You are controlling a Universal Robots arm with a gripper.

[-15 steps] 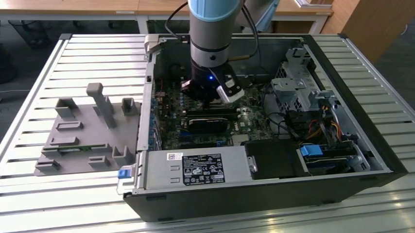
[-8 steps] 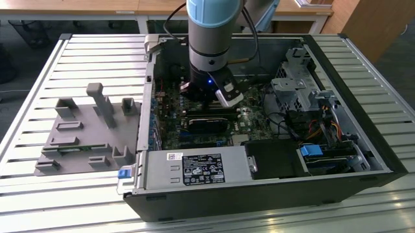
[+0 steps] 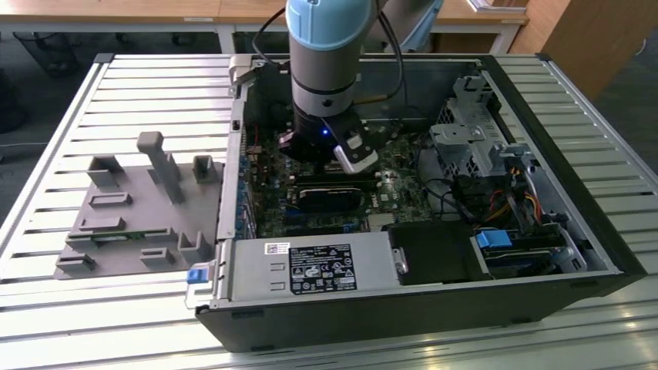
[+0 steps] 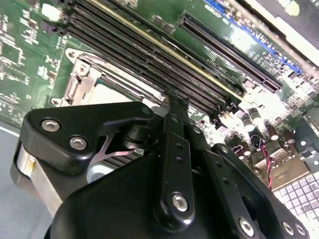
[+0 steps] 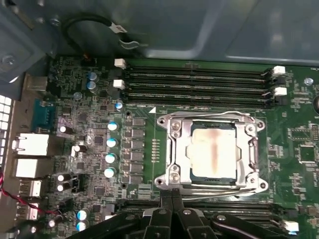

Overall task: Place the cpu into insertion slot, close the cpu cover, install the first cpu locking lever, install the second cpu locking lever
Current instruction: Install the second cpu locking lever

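- Exterior view first: the blue-and-grey arm (image 3: 325, 46) reaches straight down into the open computer case (image 3: 575, 231), which lies on its side on a slatted metal desk (image 3: 154, 85).
- The hand (image 3: 331, 158) sits low over the green motherboard (image 3: 401, 193), partly hidden by the wrist.
- On the exterior view's left, a grey fixture (image 3: 123, 216) with upright pegs rests on the desk, well apart from the hand.
- A labelled power supply box (image 3: 308, 270) runs along the case's near edge.
- Over to the first wrist view: the cpu (image 5: 213, 152) is seated in the insertion slot (image 5: 192, 172), pale metal top showing a brownish smear down its middle.
- The cpu cover (image 5: 175, 149) lies flat around the chip, its silvery frame ringing the window.
- Thin wire levers (image 5: 209, 117) run along the frame's edges; whether they are latched I cannot tell.
- The hand's black fingers (image 5: 172, 209) come together at the socket's edge, tips touching and nothing between them, just beside the frame's rim.
- Rows of memory slots (image 5: 199, 82) run on the far side of the socket from the hand.
- Second wrist view now: the hand (image 4: 175, 99) shows its fingertips pressed together, narrow, over the long dark memory slots, with the silvery socket frame close beside.
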